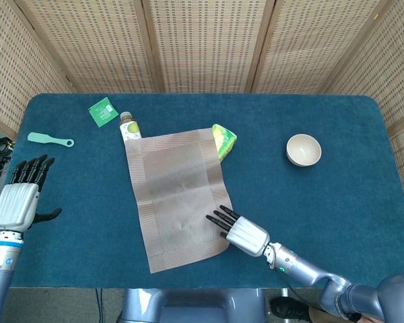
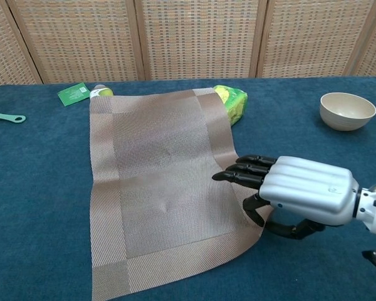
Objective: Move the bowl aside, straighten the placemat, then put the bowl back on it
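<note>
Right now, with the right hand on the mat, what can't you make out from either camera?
- Right hand: its own shell hides how far the thumb is under the placemat edge.
- Bottle: lower part under the placemat.
- Yellow-green packet: partly covered by the placemat.
- Green card: print too small.

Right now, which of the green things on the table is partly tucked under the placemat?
The yellow-green packet at the placemat's far right corner; the mat's edge overlaps it. The flat green sachet and mint spatula lie apart from the mat.

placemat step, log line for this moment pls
stage: straightening | right hand: thumb and fingers pinching placemat's near right corner | left hand: open, off mat | bowl: set aside, on table to the right
</note>
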`<act>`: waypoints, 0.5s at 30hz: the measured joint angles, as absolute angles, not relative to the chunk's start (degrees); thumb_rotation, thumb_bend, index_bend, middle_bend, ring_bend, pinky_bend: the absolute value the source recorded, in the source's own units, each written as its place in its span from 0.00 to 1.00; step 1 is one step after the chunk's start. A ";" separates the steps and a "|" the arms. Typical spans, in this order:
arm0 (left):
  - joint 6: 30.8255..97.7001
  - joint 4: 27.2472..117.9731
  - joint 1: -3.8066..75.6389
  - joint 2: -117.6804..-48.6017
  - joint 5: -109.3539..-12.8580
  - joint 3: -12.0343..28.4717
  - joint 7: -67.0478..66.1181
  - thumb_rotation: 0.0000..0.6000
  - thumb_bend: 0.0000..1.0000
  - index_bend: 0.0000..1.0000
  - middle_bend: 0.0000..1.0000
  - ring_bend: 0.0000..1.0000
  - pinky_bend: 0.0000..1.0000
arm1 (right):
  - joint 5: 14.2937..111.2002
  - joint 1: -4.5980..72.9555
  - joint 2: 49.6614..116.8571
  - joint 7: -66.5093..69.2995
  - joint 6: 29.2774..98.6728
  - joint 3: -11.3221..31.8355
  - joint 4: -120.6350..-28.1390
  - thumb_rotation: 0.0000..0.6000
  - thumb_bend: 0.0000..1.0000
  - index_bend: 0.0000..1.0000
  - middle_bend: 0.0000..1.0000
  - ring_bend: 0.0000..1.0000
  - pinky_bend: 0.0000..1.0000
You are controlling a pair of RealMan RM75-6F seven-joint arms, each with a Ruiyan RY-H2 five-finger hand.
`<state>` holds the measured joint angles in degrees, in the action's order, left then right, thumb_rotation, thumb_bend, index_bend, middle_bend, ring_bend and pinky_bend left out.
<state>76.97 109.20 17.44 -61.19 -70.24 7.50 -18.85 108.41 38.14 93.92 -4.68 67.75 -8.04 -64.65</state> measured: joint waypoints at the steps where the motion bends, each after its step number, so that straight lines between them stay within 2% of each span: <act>1: 77.02 109.24 17.42 -61.19 -70.34 7.47 -18.87 1.00 0.00 0.00 0.00 0.00 0.00 | 109.56 38.21 93.47 -4.59 68.72 -8.57 -64.57 1.00 0.64 0.68 0.00 0.00 0.00; 6: 77.32 109.55 17.21 -61.16 -70.87 7.25 -18.82 1.00 0.00 0.00 0.00 0.00 0.00 | 115.56 38.29 88.92 -5.02 74.60 -12.11 -64.50 1.00 0.64 0.68 0.00 0.00 0.00; 15: 77.82 110.03 16.92 -61.22 -72.56 6.63 -19.03 1.00 0.00 0.00 0.00 0.00 0.00 | 122.78 37.77 76.63 -9.82 79.10 -18.04 -65.75 1.00 0.64 0.68 0.00 0.00 0.00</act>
<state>77.82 110.03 16.92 -61.22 -72.56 6.63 -19.03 122.78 37.77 76.63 -9.82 79.10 -18.04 -65.75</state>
